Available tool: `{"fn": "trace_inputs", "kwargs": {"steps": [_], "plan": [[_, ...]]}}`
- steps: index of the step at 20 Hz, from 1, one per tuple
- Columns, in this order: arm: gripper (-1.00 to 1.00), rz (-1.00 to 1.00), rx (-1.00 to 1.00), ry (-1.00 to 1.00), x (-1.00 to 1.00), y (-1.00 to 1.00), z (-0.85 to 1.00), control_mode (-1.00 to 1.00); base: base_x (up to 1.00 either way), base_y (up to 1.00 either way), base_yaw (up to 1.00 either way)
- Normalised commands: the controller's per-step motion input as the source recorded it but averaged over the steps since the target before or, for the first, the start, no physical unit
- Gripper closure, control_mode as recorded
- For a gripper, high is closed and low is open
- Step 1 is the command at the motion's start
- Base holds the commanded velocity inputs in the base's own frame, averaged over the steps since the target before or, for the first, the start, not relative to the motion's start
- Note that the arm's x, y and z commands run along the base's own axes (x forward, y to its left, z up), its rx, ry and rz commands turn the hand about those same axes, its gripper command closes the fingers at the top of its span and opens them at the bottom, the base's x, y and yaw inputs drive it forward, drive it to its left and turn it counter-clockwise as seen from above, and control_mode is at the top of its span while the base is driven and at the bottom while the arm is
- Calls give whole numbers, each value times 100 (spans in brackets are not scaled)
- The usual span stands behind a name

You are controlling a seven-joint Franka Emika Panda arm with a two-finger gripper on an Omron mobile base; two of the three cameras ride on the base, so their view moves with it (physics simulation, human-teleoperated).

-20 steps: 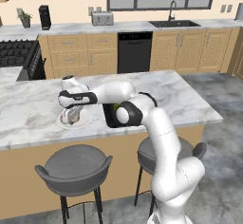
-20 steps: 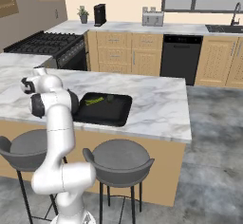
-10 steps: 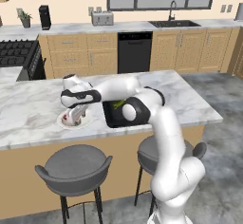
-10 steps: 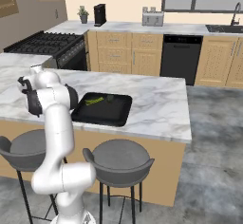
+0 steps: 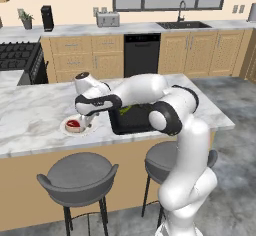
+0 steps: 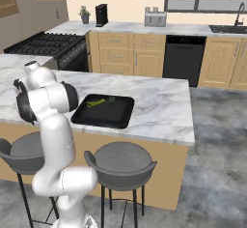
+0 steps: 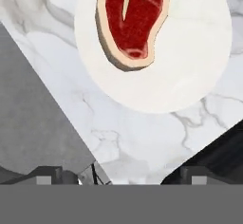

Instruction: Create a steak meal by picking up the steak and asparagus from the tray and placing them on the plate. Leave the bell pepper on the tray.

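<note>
On the near left of the marble surface, the flat red steak with its pale fat rim lies on the round white plate. The gripper hangs just above the plate, jaws wide and holding nothing. Farther right sits the black rectangular tray. On it lies the thin bright green asparagus stalk, with the small dark green bell pepper near it. I judge the asparagus light, stiff and thin; take it across the middle, jaws low.

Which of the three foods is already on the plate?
The steak, red with a pale rim, lies on the white plate. The asparagus and bell pepper are on the black tray.
</note>
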Motion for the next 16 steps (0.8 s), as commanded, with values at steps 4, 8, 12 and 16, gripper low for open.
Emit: {"fn": "trace_inputs", "kwargs": {"steps": [4, 8, 12, 16], "plan": [[-100, -20, 0, 0, -12, -25, 80, -100, 0, 0, 0], [-100, -36, 6, 0, -2, -44, 65, -100, 0, 0, 0], [-100, -46, 5, 1, 0, -55, 30, -100, 0, 0, 0], [-100, -48, 2, 1, 5, -92, -2, -100, 0, 0, 0]]}}
